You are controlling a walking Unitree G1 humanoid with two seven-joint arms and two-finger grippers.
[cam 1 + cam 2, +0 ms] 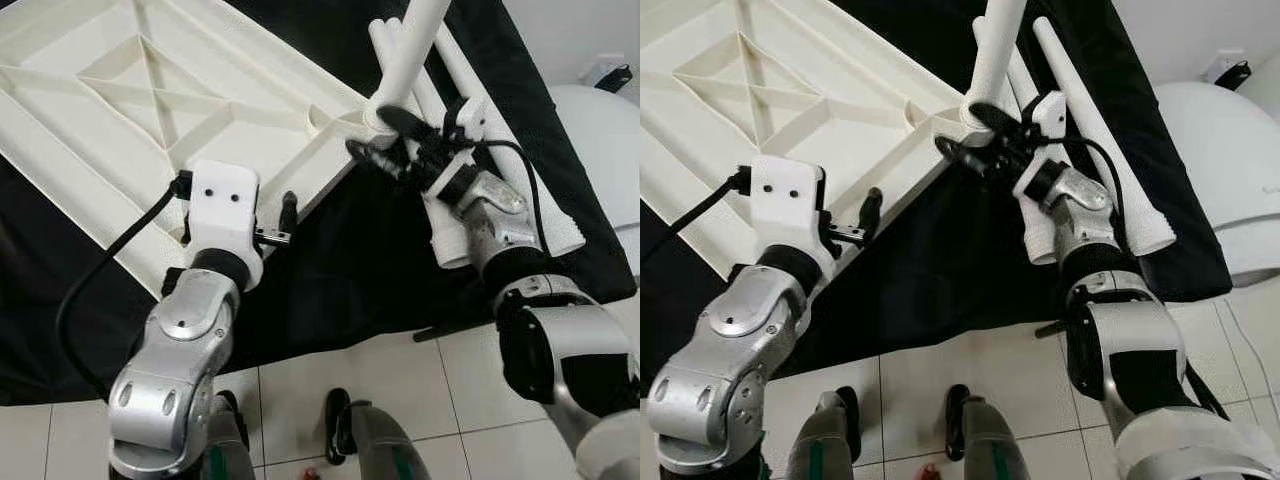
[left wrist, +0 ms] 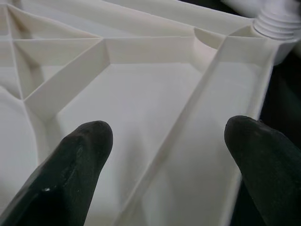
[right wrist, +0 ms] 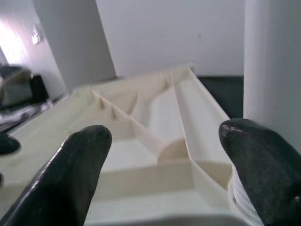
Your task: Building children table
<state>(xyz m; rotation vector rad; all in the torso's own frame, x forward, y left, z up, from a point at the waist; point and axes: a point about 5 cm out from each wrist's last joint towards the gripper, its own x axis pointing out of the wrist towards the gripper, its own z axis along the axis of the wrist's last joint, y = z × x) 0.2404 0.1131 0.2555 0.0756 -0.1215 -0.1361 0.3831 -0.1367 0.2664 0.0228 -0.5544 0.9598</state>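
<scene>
left hand (image 1: 275,222) agape at tabletop (image 1: 120,90) edge — right hand (image 1: 385,135) spread beside upright leg (image 1: 410,50)

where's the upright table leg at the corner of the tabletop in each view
Left eye view: upright leg at top, right of centre, above the right gripper.
Right eye view: top centre.
Left wrist view: its threaded base at the top right corner.
Right wrist view: along the right edge.
Shared landmark: the ribbed tabletop corner socket.
</scene>
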